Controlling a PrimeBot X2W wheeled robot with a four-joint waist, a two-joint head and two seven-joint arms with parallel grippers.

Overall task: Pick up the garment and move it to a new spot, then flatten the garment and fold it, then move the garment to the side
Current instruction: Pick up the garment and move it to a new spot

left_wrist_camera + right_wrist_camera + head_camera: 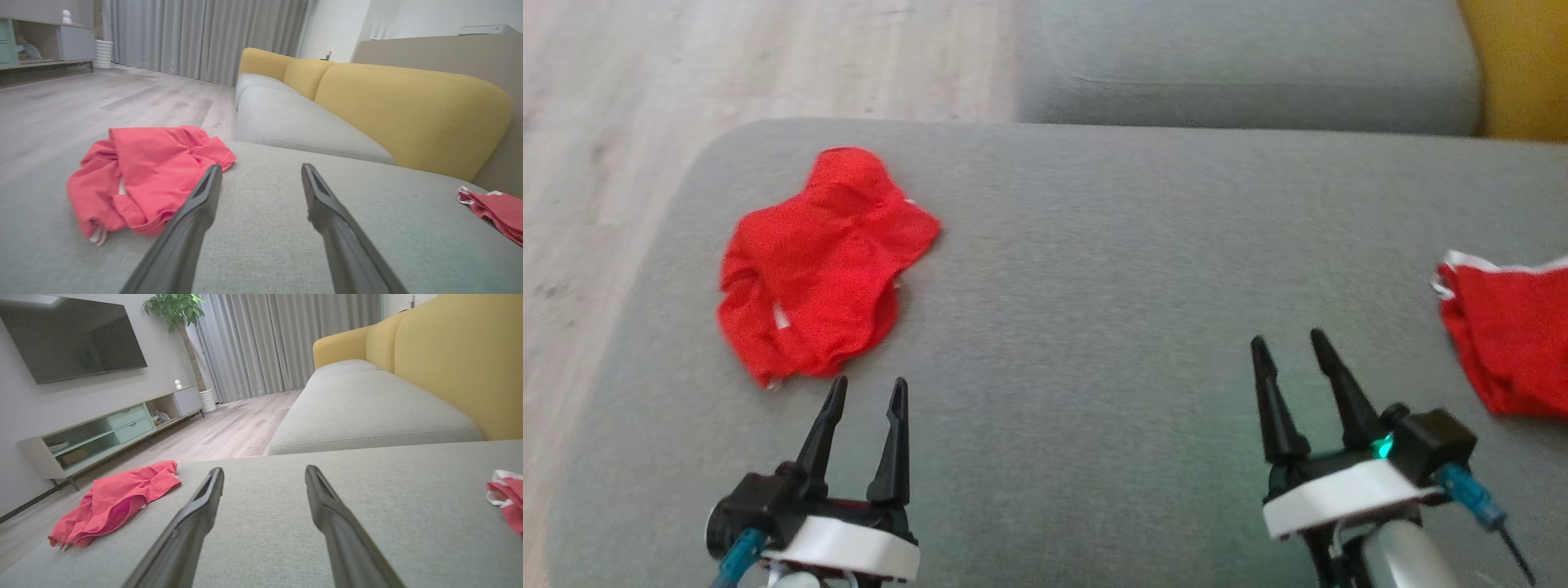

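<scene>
In the head view, the garment (pixel 821 261) is being shown crumpled on the grey sofa seat (pixel 1094 269), just beyond the left claw (pixel 869 381). That claw and the right claw (pixel 1287 337) are being held spread, empty. In the left wrist view, the garment is being seen near the fingers. In the right wrist view, it is being seen well off left.

soft even daylight; head view blurry, wrist views wide-angle.

A grey cushion (pixel 1094 245) lies before me. The garment (pixel 817 261) sits crumpled at its left end, a white-edged red cloth (pixel 1511 343) at its right.
</scene>
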